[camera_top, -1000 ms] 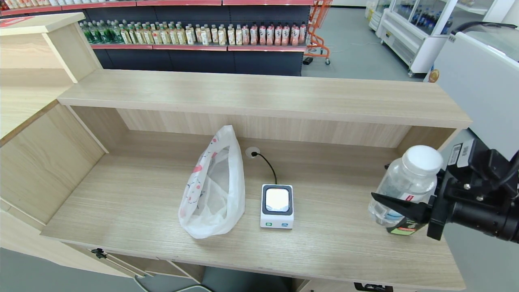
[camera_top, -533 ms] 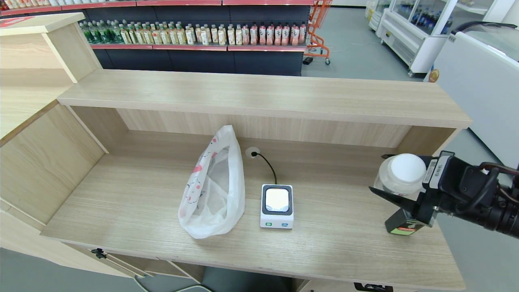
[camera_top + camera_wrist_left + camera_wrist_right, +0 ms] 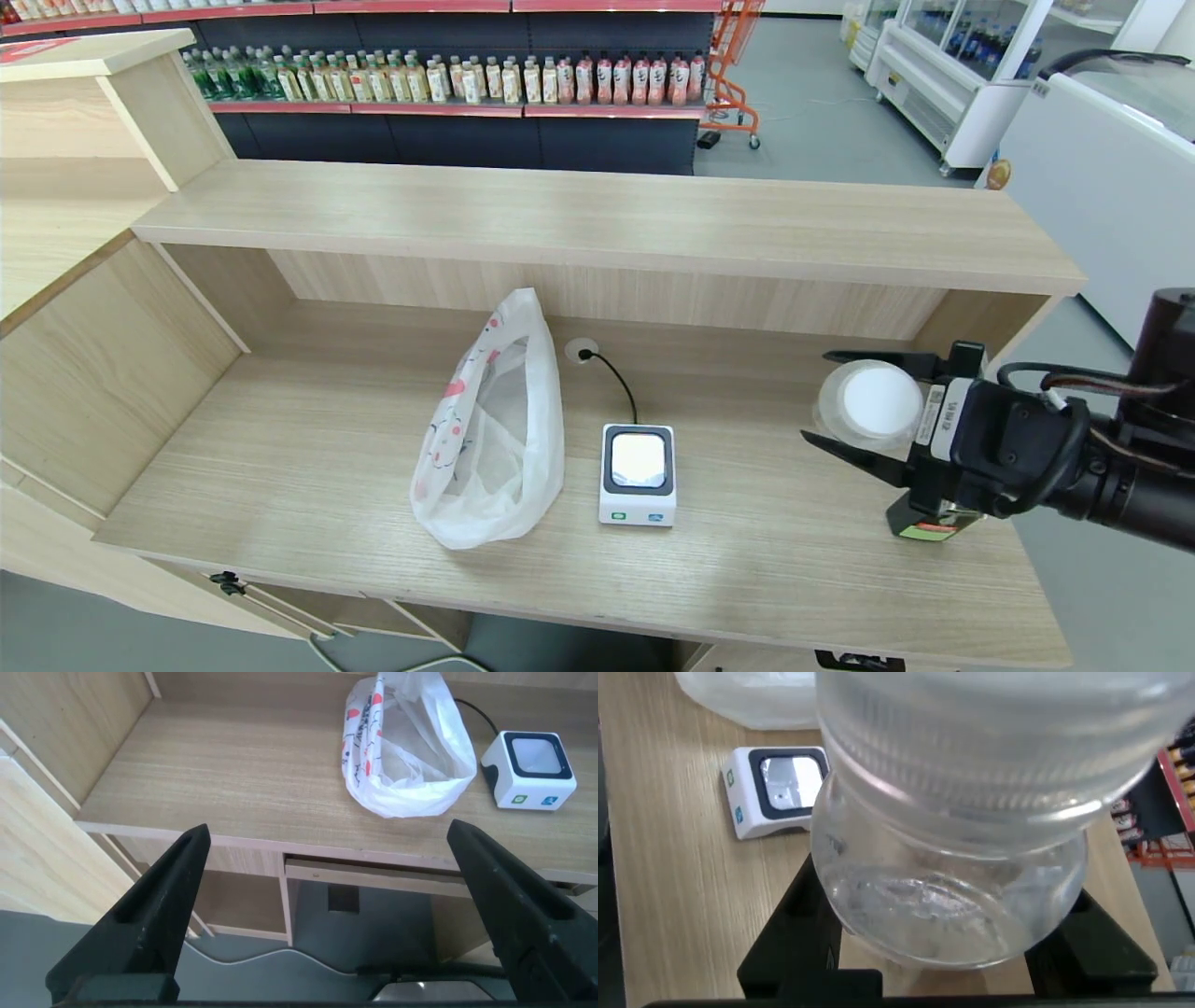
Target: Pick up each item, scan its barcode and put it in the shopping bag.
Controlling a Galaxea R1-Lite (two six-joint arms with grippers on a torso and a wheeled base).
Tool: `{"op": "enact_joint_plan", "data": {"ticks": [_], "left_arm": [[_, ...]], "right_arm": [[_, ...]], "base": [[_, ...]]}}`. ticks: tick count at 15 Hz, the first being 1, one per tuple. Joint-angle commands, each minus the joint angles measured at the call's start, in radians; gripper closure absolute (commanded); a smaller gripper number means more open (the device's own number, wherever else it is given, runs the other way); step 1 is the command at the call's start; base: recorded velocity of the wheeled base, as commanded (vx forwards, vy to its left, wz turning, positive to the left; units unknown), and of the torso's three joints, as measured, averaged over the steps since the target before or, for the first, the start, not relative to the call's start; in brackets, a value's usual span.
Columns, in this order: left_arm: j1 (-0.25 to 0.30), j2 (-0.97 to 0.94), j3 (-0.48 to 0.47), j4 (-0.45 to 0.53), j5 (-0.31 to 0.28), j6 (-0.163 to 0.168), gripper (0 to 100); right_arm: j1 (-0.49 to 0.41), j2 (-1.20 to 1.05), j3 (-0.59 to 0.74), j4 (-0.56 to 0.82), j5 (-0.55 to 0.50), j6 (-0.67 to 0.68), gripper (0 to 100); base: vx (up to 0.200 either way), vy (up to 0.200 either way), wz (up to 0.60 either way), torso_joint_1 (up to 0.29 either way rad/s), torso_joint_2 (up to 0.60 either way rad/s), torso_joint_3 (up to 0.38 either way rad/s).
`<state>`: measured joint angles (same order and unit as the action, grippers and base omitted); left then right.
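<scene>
Jaws of the right gripper (image 3: 817, 397) clamp a clear, white-capped bottle (image 3: 878, 401) above the counter (image 3: 280, 467), well right of the scanner (image 3: 638, 474) and shopping bag (image 3: 490, 439) — the left gripper (image 3: 327, 835) hangs spread wide off the counter's front edge.

I read the bottle (image 3: 948, 896) as clear, glossy plastic, ribbed under a matt white cap (image 3: 882, 399) — the shopping bag (image 3: 490, 439) as thin, crinkled translucent film. The counter (image 3: 299, 467) is matt pale wood grain; the scanner (image 3: 638, 509) is smooth white plastic, its window (image 3: 638, 459) glossy.
</scene>
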<state>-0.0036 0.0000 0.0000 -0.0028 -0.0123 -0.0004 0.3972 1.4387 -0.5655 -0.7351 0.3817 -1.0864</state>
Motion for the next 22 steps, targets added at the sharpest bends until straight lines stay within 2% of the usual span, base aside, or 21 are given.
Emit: {"op": "enact_joint_plan", "data": {"ticks": [1, 5, 9, 13, 16, 19, 22], "left_arm": [[0.001, 0.0, 0.0, 0.0, 0.0, -0.001, 0], [-0.001, 0.002, 0.0, 0.0, 0.0, -0.003, 0], [0.001, 0.002, 0.0, 0.0, 0.0, -0.003, 0], [0.001, 0.002, 0.0, 0.0, 0.0, -0.001, 0], [0.001, 0.0, 0.0, 0.0, 0.0, 0.0, 0], [0.001, 0.0, 0.0, 0.0, 0.0, 0.0, 0], [0.001, 0.0, 0.0, 0.0, 0.0, -0.001, 0]], "right_arm": [[0.015, 0.065, -0.043, -0.018, 0.0, -0.004, 100], [0.032, 0.134, -0.143, -0.02, 0.003, -0.004, 100], [0.048, 0.177, -0.134, -0.021, 0.003, -0.007, 100], [0.051, 0.253, -0.126, -0.058, 0.006, -0.073, 100], [0.04, 0.298, -0.109, -0.129, 0.0, -0.152, 100], [0.029, 0.321, -0.091, -0.138, -0.007, -0.225, 100], [0.015, 0.344, -0.074, -0.167, -0.018, -0.244, 100]], "base": [[0.0, 0.0, 0.0, 0.0, 0.0, 0.0], [0.0, 0.15, 0.0, -0.001, 0.0, 0.002], [0.0, 0.2, 0.0, 0.004, 0.01, 0.002], [0.0, 0.2, 0.0, 0.001, 0.0, 0.002], [0.0, 0.0, 0.0, 0.0, 0.0, 0.0], [0.0, 0.0, 0.0, 0.0, 0.0, 0.0], [0.0, 0.0, 0.0, 0.0, 0.0, 0.0]]}}
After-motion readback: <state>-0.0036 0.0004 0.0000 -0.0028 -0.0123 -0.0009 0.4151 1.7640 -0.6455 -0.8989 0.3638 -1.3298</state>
